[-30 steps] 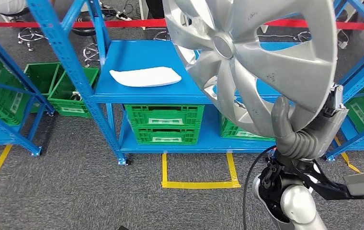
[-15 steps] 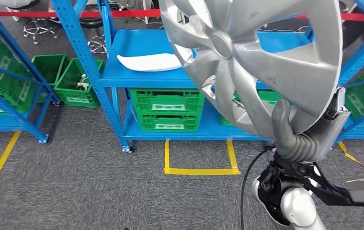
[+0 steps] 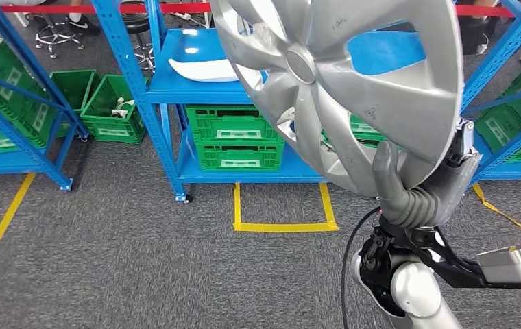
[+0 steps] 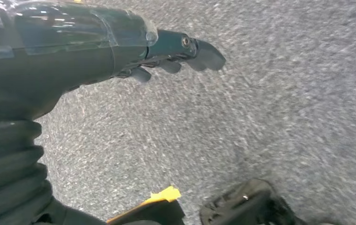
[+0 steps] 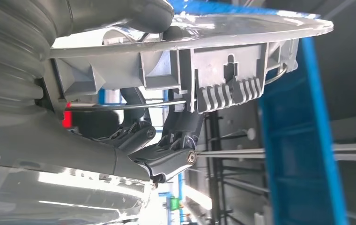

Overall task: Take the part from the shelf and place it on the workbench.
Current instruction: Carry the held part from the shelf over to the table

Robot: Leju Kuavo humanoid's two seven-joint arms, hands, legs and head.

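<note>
Blue shelving (image 3: 196,86) is seen behind a silver wheel cover (image 3: 354,82) gripped at its lower rim by the right hand (image 3: 415,185), while the left hand (image 4: 181,51) hangs empty over grey carpet (image 4: 260,117), fingers loosely extended.

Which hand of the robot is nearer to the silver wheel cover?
The right hand: it grips the wheel cover at its lower rim. The left hand hangs apart over the grey floor, holding nothing.

Grey carpeted floor (image 3: 120,274) with yellow tape square (image 3: 282,209) at centre, blue steel shelving (image 3: 168,89) holding green plastic crates (image 3: 234,137) across the top.
</note>
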